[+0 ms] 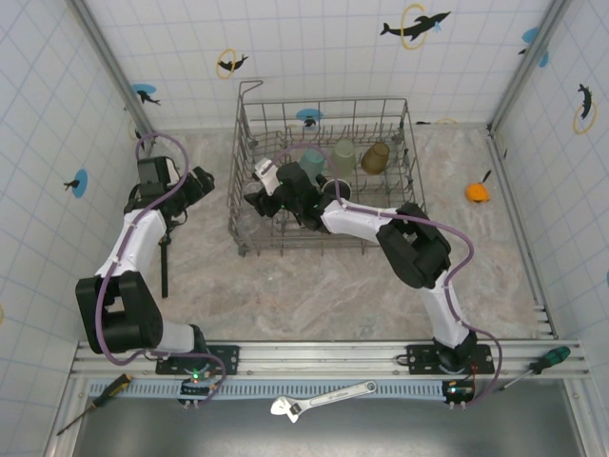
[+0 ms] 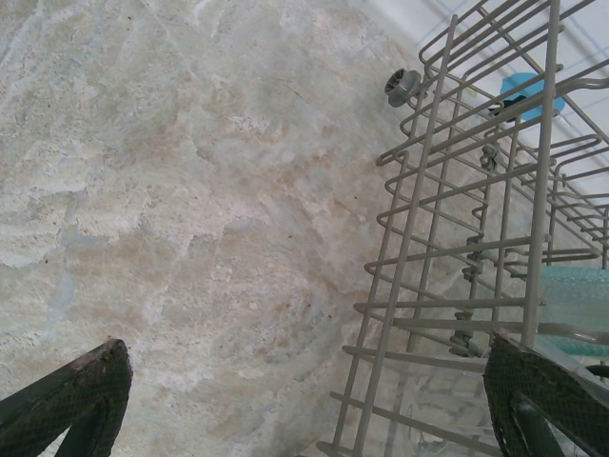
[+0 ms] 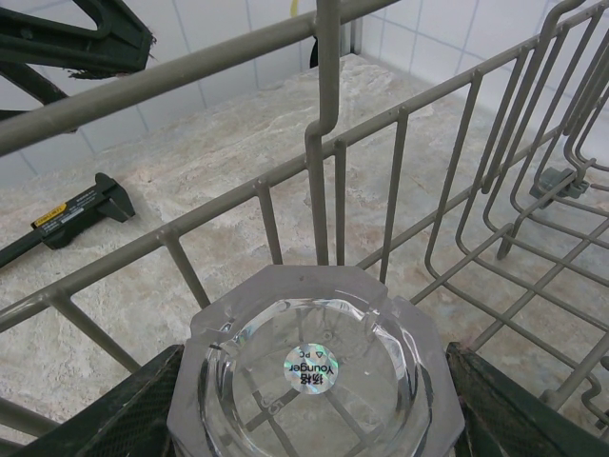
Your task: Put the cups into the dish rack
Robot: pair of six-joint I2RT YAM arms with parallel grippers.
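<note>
The grey wire dish rack (image 1: 411, 181) stands in the middle of the table. Teal (image 1: 312, 162), pale green (image 1: 343, 157) and amber (image 1: 375, 158) cups sit in its back row. My right gripper (image 1: 257, 202) reaches into the rack's left side. In the right wrist view it is shut on a clear eight-sided tumbler (image 3: 314, 314), base up with a round sticker, close against the rack's wire wall (image 3: 328, 143). My left gripper (image 2: 304, 362) hangs open over bare table just outside the rack's left wall (image 2: 428, 248), nothing between its fingers (image 2: 81, 395).
A black caliper (image 1: 166, 267) lies on the table left of the rack, below my left gripper (image 1: 202, 183). A small orange object (image 1: 477, 191) sits at the right. A wrench (image 1: 324, 397) and screwdrivers (image 1: 95, 398) lie on the front rail.
</note>
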